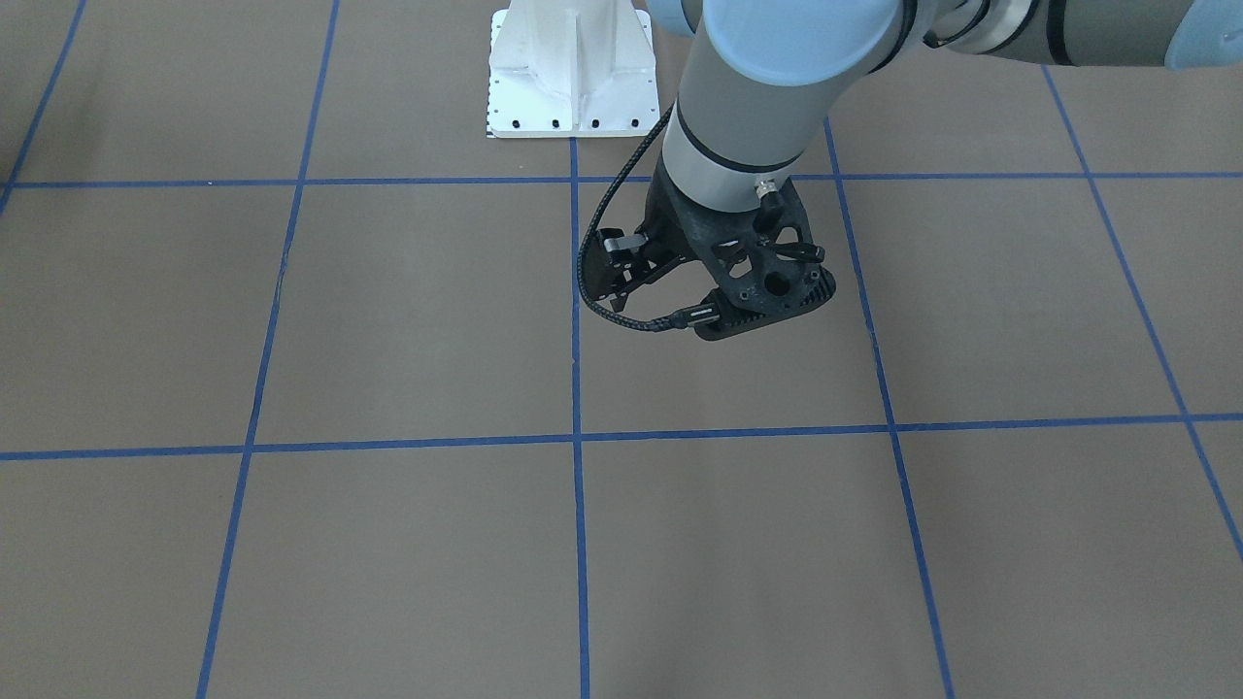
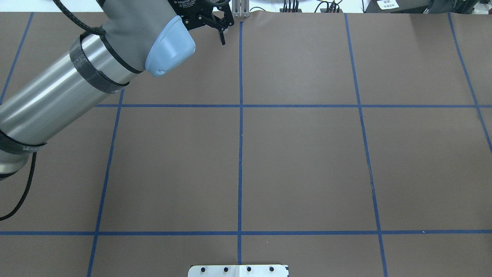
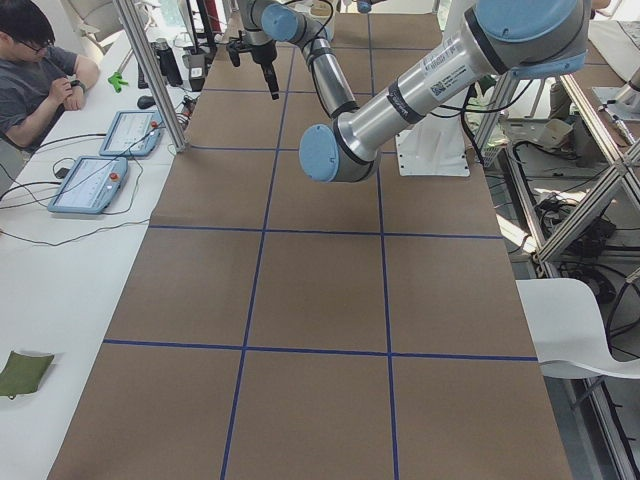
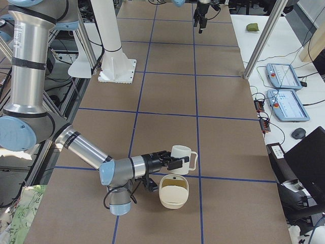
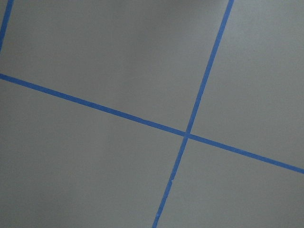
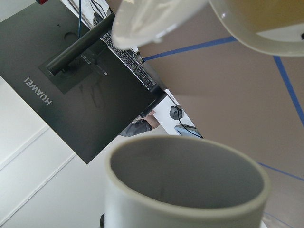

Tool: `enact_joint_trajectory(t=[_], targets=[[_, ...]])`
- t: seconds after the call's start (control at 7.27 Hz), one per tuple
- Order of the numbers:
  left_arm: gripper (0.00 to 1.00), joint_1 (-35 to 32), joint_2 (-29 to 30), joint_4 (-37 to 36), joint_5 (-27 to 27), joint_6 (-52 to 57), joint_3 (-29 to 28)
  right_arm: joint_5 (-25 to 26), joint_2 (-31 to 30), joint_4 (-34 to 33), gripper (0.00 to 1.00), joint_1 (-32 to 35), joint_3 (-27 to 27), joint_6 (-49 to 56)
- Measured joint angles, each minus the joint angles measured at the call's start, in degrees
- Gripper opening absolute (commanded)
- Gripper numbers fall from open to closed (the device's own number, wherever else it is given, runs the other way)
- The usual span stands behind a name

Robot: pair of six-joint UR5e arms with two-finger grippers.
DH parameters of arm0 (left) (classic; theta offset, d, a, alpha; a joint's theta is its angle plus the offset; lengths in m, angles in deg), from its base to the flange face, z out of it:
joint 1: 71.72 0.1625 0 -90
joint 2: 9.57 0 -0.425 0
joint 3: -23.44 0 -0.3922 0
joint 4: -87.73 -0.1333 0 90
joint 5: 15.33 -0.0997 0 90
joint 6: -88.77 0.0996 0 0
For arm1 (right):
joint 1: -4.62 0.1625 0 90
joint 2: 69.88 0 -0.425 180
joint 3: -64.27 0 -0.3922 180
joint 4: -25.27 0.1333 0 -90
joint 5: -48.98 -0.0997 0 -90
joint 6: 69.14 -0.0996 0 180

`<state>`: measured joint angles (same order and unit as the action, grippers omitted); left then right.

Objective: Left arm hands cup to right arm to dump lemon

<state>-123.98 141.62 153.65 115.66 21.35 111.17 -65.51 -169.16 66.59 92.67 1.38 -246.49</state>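
The right tool point(image 4: 171, 163) is closed on the cup point(image 4: 182, 155); it should roll slowly, mouth over the cream bowl point(image 4: 173, 205) just below

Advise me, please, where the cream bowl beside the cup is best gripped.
The rim of the cream bowl, pinched from above with one finger inside and one outside: it sits upright, mouth open. I would take the stretch of rim farthest from the cup and the right gripper, which crowd the other side.

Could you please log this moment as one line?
left pincer: open, empty | cup: at right pincer, near bowl, nothing visible inside | lemon: unseen
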Motion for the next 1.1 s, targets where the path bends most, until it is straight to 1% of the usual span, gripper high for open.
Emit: enact_joint_trajectory(t=[0.41,1.1], targets=[[1.00,0.5,0.0,0.0,-0.7,0.0,0.0,-0.3,0.7,0.3,0.00,0.4,-0.2,-4.7],[1.00,1.5,0.0,0.0,-2.4,0.0,-0.2,-1.2,1.7,2.2,0.00,2.1,-0.2,-20.8]])
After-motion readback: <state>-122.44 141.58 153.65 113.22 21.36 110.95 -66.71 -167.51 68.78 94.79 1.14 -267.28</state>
